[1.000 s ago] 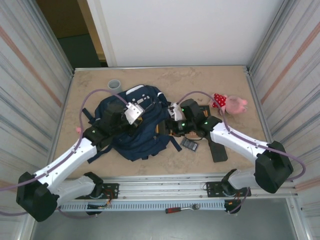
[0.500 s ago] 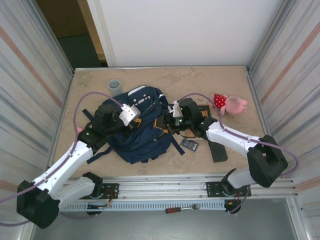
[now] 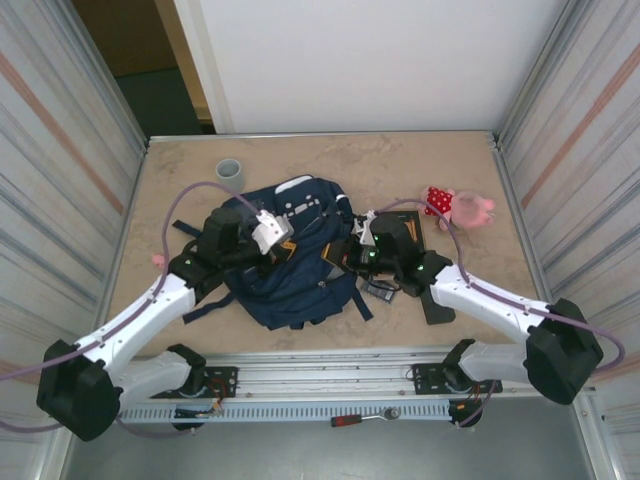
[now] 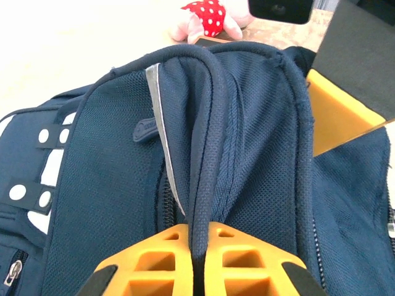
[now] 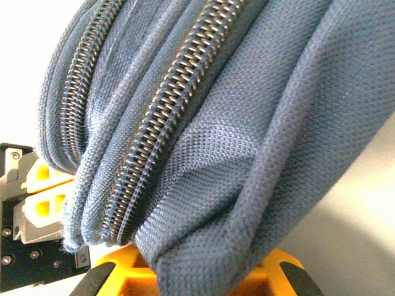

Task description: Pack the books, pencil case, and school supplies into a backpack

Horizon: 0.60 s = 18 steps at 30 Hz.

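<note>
Our left gripper [image 4: 199, 256] was closed on a corded rim of the backpack [image 4: 111, 179]; our right gripper [image 5: 194, 271] seemingly clamped its zippered fabric edge.

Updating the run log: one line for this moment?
left hand: shut on backpack | right hand: shut on backpack | school supplies: outside backpack

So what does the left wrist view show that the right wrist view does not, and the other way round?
Left wrist: the toy beyond the backpack, white dotted patches, and a dark strap pinched in the left claw. Right wrist: two zip rows very close, and a fabric fold gripped by the right claw. Shared: navy backpack fabric, held between yellow fingers.
</note>
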Motion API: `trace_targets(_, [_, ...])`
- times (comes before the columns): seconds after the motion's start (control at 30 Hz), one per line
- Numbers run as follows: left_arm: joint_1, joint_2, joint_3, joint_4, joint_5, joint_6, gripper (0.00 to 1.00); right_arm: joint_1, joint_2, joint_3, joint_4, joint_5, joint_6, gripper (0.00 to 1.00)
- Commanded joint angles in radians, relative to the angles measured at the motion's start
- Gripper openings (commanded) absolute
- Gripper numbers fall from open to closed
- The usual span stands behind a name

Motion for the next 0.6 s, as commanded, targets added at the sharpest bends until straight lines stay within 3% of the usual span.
trace_targets(0.0, [0.003,0.054,0.059,0.117,-0.027,-0.02,0.01,0.033,-0.056,-0.005,-0.012,0.076,-0.002,0.0])
trace_targets(0.37, [0.032,0.18,0.146,0.132,-0.104,-0.051,0.08,0.047,-0.007,0.036,0.063,0.153,-0.051,0.0])
trace_targets(0.57, [0.033,0.108,0.161,0.032,-0.13,-0.181,0.38,0.035,0.087,0.105,0.103,0.154,-0.044,0.0])
